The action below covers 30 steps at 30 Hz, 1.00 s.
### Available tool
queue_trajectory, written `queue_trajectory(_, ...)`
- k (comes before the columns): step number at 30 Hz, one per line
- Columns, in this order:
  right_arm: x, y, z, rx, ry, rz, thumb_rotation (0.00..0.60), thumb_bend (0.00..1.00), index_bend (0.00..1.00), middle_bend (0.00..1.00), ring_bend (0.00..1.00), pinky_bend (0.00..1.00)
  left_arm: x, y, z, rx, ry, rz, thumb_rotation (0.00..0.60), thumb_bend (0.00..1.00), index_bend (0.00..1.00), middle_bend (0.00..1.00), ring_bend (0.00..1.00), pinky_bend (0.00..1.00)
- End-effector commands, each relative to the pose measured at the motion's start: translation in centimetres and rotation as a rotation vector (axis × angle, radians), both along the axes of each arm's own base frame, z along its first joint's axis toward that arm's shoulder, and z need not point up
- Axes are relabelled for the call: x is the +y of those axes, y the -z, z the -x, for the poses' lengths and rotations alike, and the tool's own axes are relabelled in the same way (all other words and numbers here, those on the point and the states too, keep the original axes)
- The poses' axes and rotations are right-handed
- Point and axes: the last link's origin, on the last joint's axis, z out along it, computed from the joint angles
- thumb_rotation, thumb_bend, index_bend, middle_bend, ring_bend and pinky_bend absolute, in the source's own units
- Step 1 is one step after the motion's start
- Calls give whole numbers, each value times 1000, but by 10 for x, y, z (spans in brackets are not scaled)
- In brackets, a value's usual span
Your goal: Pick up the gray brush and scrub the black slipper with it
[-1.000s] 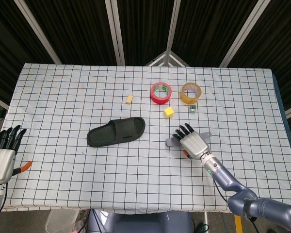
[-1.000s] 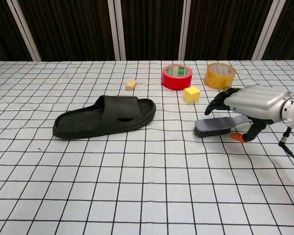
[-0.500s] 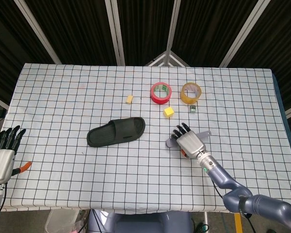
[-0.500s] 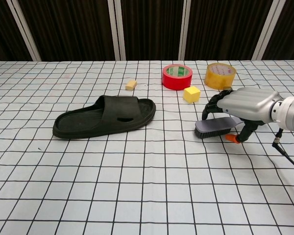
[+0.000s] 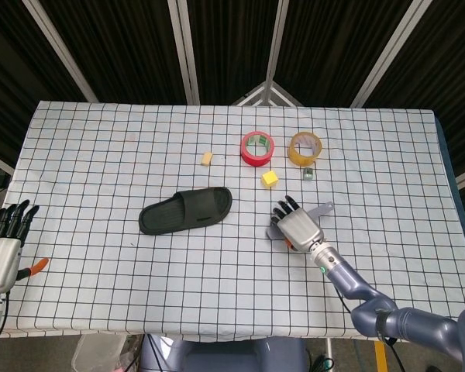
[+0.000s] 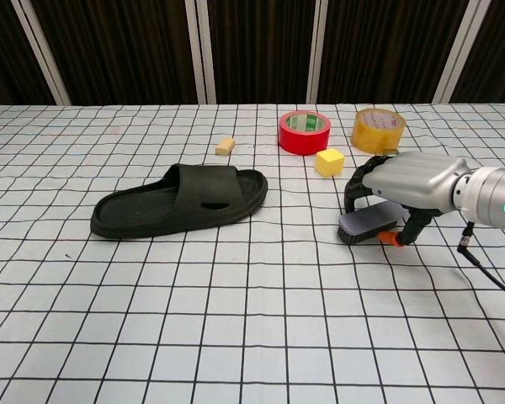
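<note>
My right hand (image 6: pixel 408 181) arches over the brush (image 6: pixel 369 222), fingers curled down its far side and thumb on the near side; I cannot tell whether the grip has closed. If it's loose, the brush may tip or slip on lifting. The slipper (image 6: pixel 181 202) lies well off to my hand's left across open cloth; a yellow cube (image 6: pixel 329 162) sits just beyond my fingertips.

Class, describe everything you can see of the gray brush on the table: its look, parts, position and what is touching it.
The gray brush has a flat gray back and handle over dark bristles that face down on the checked tablecloth. It lies right of the black slipper and in front of the yellow cube. The right hand arches over it, its dark fingers curling down at the brush's far side. Its handle end pokes out past the hand in the head view.
</note>
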Motion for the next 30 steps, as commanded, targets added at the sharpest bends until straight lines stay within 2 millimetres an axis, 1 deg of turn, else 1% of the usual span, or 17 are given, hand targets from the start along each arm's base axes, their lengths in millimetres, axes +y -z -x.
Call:
queue_trajectory(1,-1,1,0,5,-2,2,600,454,349,225,110,37,0,-1,0,-2,-1,-2,600,84,0,0,0,68)
queue_trajectory(9,-2,1,-3,11,-18,13,600,454,399,267,133,58,0,0,0,-1,-1,3,600,84,0,0,0,68)
queue_trajectory(12,-3,0,-4,15,-28,19,600,454,420,293,155,107,0,-1,0,-2,-1,1,600,84,0,0,0,68)
queue_trajectory(15,-2,0,-5,17,-37,21,600,458,488,348,230,236,0,0,0,-1,0,3,600,84,0,0,0,68)
queue_trajectory(17,-2,-1,-6,17,-48,25,600,466,555,406,305,345,0,0,0,0,1,5,600,84,0,0,0,68)
queue_trajectory(22,0,-1,-8,9,-70,32,600,486,666,499,434,504,-1,-1,0,0,5,3,600,84,0,0,0,68)
queue_trajectory(23,0,0,-8,7,-71,32,600,495,683,515,455,527,-1,-1,-1,-1,5,2,600,84,0,0,0,68)
queue_trajectory(30,2,0,-11,-11,-110,42,600,527,783,607,545,612,-2,-1,-1,-1,7,5,600,84,0,0,0,68)
